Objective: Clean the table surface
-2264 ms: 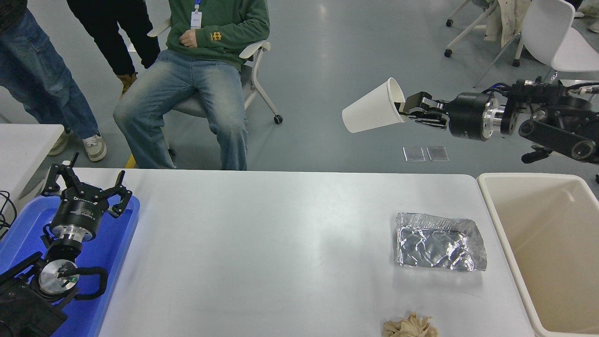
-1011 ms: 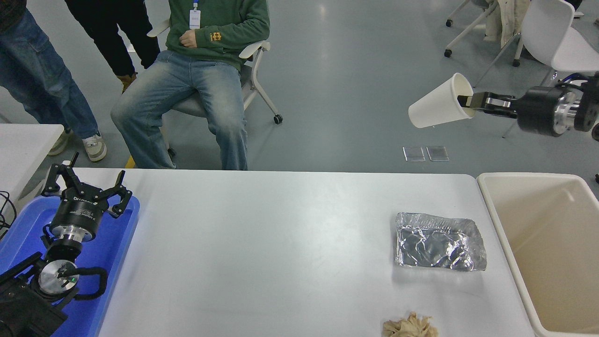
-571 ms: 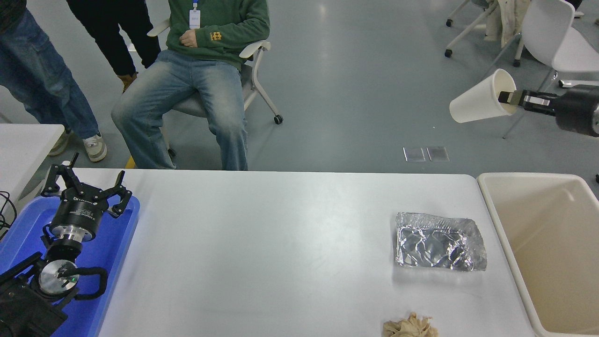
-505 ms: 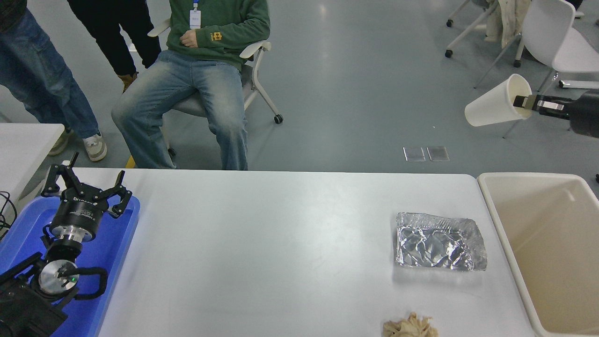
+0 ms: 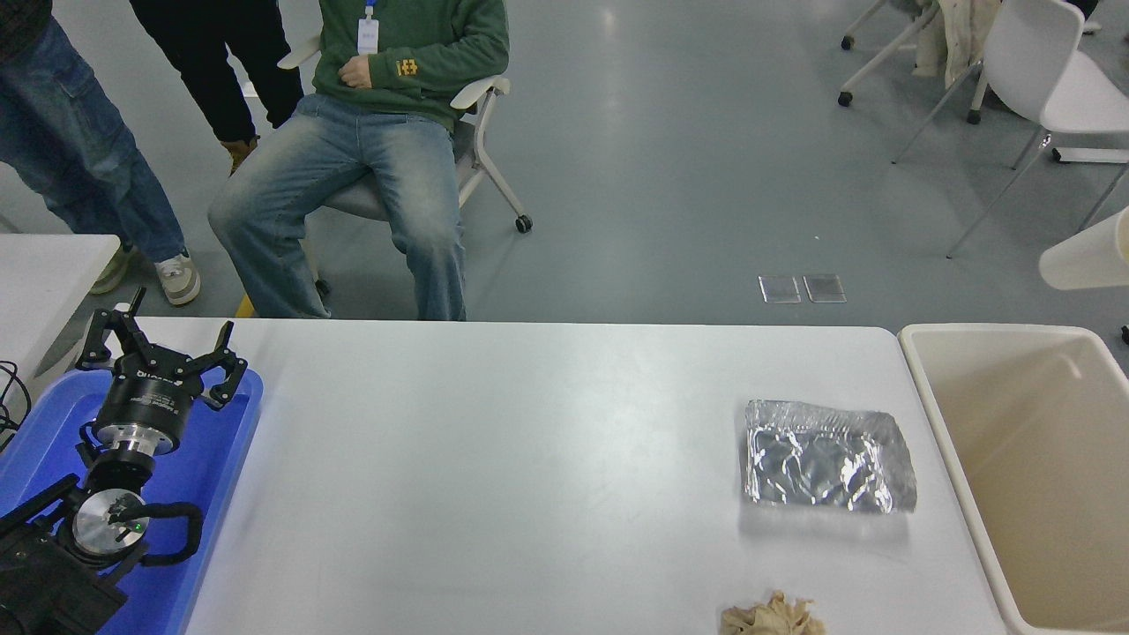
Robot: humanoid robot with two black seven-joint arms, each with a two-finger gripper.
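The white table surface (image 5: pixel 494 459) fills the middle of the head view. On its right part lies a crumpled silver foil wrapper (image 5: pixel 825 457), and a crumpled beige tissue (image 5: pixel 772 616) lies at the front edge. A white paper cup (image 5: pixel 1089 260) shows partly at the right edge, in the air above the far end of the cream bin (image 5: pixel 1041 459). The right gripper and arm are out of view. My left gripper (image 5: pixel 163 348) is parked at the lower left, open and empty, over the blue tray (image 5: pixel 225 423).
The cream bin stands against the table's right end. A corner of a smaller white table (image 5: pixel 44 273) shows at the left. A seated person (image 5: pixel 388 132) and two standing people are at the far side. White chairs (image 5: pixel 1050 70) stand at the top right.
The right gripper carried the paper cup to the right and slightly down, and has left the picture. Only part of the cup still shows. The left arm, foil wrapper and tissue have not moved.
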